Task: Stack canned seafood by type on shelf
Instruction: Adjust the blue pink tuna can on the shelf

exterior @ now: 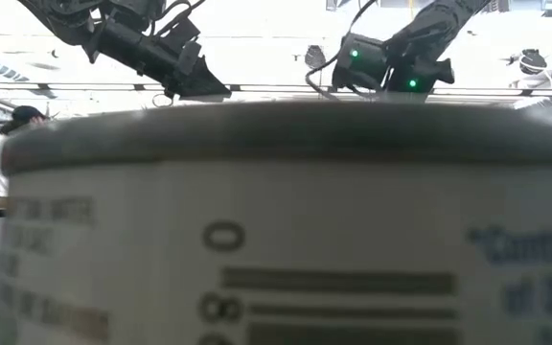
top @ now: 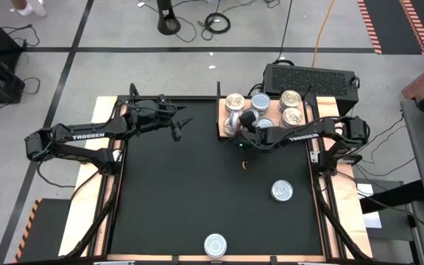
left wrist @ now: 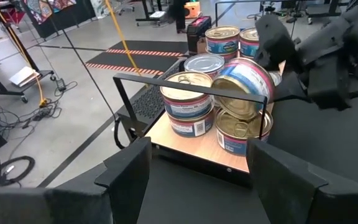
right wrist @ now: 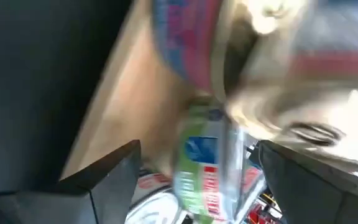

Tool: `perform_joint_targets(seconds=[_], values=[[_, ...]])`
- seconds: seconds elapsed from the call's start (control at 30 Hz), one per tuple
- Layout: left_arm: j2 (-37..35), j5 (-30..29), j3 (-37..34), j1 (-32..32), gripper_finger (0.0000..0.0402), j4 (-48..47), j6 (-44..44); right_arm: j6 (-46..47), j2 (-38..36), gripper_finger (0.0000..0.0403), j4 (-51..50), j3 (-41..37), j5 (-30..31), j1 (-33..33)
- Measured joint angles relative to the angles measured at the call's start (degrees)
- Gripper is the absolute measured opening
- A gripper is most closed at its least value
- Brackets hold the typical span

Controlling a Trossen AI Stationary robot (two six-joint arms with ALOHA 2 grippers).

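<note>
The shelf [top: 274, 129], a wooden board, lies at the table's far edge, right of centre, with several cans of seafood standing on it, some stacked two high [left wrist: 188, 102]. My right gripper [top: 246, 119] hangs over the shelf's near left corner, shut on a can with a blue and pink label [left wrist: 244, 87]. This can is tilted above a gold-topped can [left wrist: 238, 132]. My left gripper [top: 179, 128] waits open above the table, left of the shelf, touching nothing. Two more cans [top: 282, 191] [top: 215, 244] stand on the black table. My right gripper holds the blue and pink can by its round wall [left wrist: 263, 71], one finger [left wrist: 271, 38] showing at its upper far side. The fingers slant down from the table's right. The can is tipped, its top toward the table's left. Whether its lower rim [left wrist: 235, 115] touches the gold-topped can I cannot tell.
A black ventilated box [top: 311, 79] stands behind the shelf. A thin black wire rail [left wrist: 166, 78] runs along the shelf's left edge. The can at the table's near edge [exterior: 276, 230] fills the low view. Wooden strips [top: 98, 177] line the table's sides.
</note>
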Motion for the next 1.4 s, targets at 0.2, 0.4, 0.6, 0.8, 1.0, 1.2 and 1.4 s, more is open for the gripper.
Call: perform_joint_targets(seconds=[0.2, 0.4, 0.6, 0.8, 1.0, 1.2, 1.4], values=[[0.0, 0.0, 0.0, 1.0, 0.0263, 0.2, 0.0, -1.9, -1.9, 0.0318, 1.9, 0.0, 3.0, 1.6], [0.0, 0.0, 0.0, 1.8, 0.0263, 1.1, 0.0, -2.1, -3.4, 0.0318, 1.9, 0.0, 3.3, 1.7], [0.0, 0.0, 0.0, 1.7, 0.0263, 1.2, 0.0, -2.6, -4.7, 0.0318, 1.5, 0.1, 3.4, 1.7], [0.0, 0.6, 0.0, 1.7, 0.0263, 1.3, -2.5, 3.1, -7.6, 0.0318, -1.9, 0.1, 3.0, 1.7], [0.0, 3.4, 0.5, -0.5, 0.0263, 4.4, -14.7, 15.4, -15.6, 0.0318, -9.9, 0.1, 1.4, 1.7], [4.0, -1.4, 10.0, -6.5, 0.0263, 1.5, -18.6, 31.0, -23.2, 0.0318, -16.5, 0.1, 1.6, 1.7], [17.4, 1.0, 33.7, -7.1, 0.0263, -19.8, -25.2, 44.3, -28.9, 0.0318, -23.0, 0.1, 0.3, 1.7]])
